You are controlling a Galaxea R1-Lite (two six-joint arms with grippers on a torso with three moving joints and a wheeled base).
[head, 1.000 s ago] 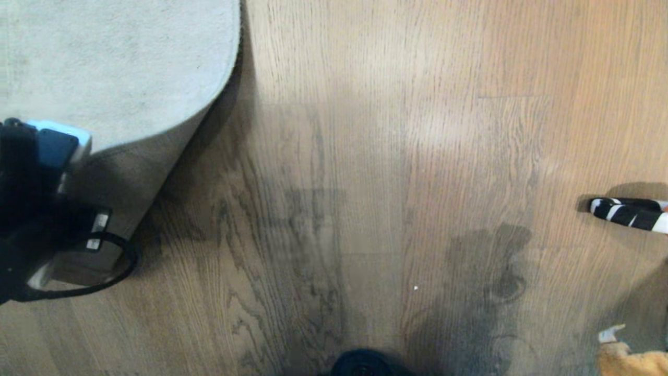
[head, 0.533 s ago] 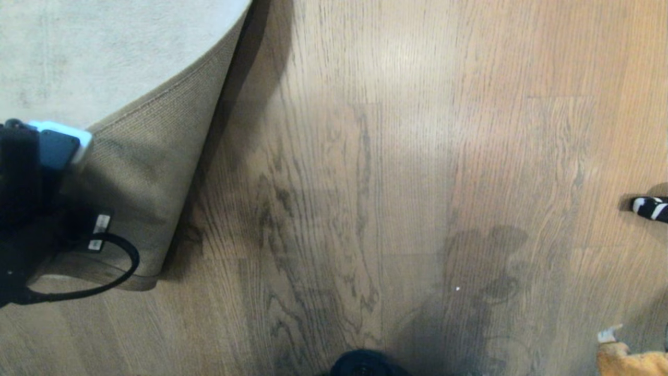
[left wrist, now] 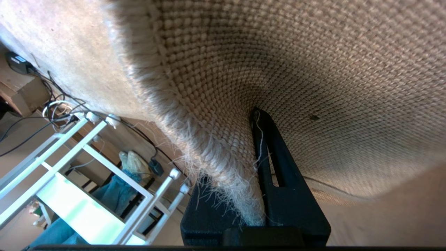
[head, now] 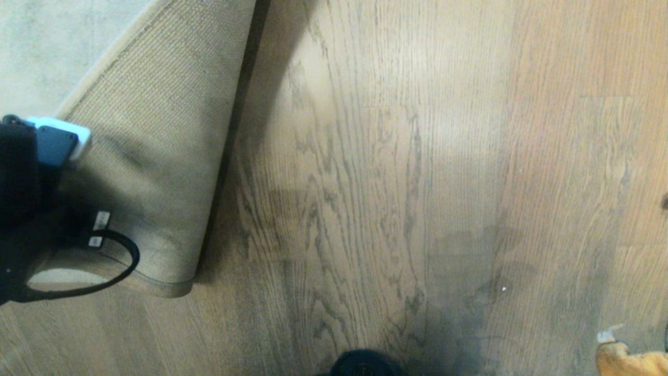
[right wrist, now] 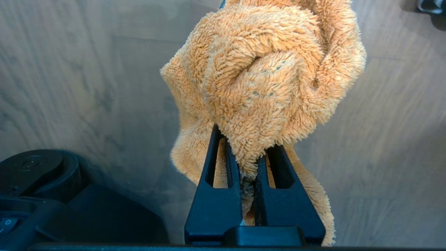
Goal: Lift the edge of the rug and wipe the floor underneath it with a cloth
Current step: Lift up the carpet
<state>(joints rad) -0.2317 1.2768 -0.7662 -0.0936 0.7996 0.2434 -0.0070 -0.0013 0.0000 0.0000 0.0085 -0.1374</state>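
The rug edge (head: pixel 156 286) is lifted and folded back, so its tan woven backing (head: pixel 156 156) faces up at the left of the head view. My left gripper (left wrist: pixel 240 139) is shut on that edge, its fingers (left wrist: pixel 278 181) pinching the frayed pile and the backing. Only the left wrist (head: pixel 26 209) shows in the head view. The brown plank floor (head: pixel 391 156) lies bare beside the fold. My right gripper (right wrist: pixel 245 139) is shut on the fluffy orange cloth (right wrist: pixel 264 69), hanging above the floor (right wrist: pixel 69 69). The cloth (head: pixel 631 361) peeks in at the head view's lower right corner.
My black base (head: pixel 362 365) shows at the bottom edge and again as the base (right wrist: pixel 52 195) beside the right gripper. Past the rug, the left wrist view shows a white metal frame (left wrist: pixel 80 164) and cables (left wrist: pixel 52 108) on the floor.
The floor has shifted right in the head view as the camera moved. More of the rug's backing is turned over now. The striped object at the right edge has slid out of view.
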